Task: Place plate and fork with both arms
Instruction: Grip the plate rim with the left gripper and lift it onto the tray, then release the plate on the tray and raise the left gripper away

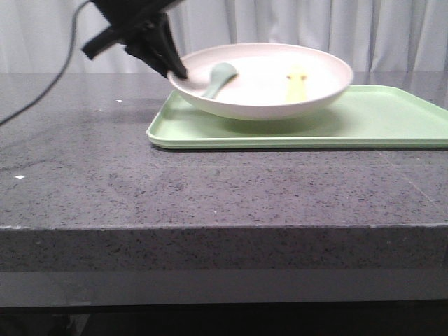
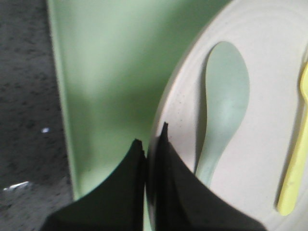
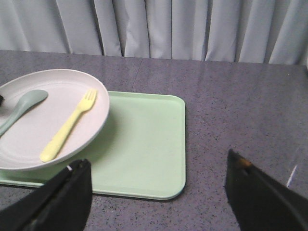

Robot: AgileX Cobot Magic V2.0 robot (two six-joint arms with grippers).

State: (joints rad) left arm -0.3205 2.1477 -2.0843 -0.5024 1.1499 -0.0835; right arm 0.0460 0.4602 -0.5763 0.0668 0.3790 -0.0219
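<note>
Plate (image 1: 262, 80) rim sits pinched between the two black fingers of the left gripper (image 1: 175, 70), which is nearly closed, with only the thickness of the rim between its fingers. In the left wrist view the fingertips (image 2: 166, 144) straddle the rim, one finger outside it over the tray (image 2: 106, 72) and the other inside it on the plate's (image 2: 269, 96) surface. In the front view the plate looks tilted, its gripped side no higher than the far side, with a shadow beneath it on the green tray (image 1: 378, 122).

Just beyond the left gripper's (image 2: 151, 137) inner finger lies a grey-green spoon (image 2: 224, 101), its bowl pointing away from the fingers and its handle running back close beside them. Farther across the plate from that gripper lies the pale yellow fork (image 2: 296, 159), roughly parallel to the spoon and apart from it. From the front the spoon (image 1: 219, 77) shows right beside the gripper and the fork (image 1: 297, 80) near the plate's middle.

The right gripper (image 3: 159, 192) is spread wide and holds nothing. Its two dark fingers (image 3: 67, 192) hang apart over the near edge of the tray (image 3: 144, 144) and the grey stone table (image 3: 240, 110). The plate (image 3: 29, 139) lies ahead of it and off toward its left finger, with the fork (image 3: 70, 126) resting tines-away on the plate and the spoon (image 3: 24, 103) farther out. The right gripper is well apart from the fork and touches neither plate nor tray.
</note>
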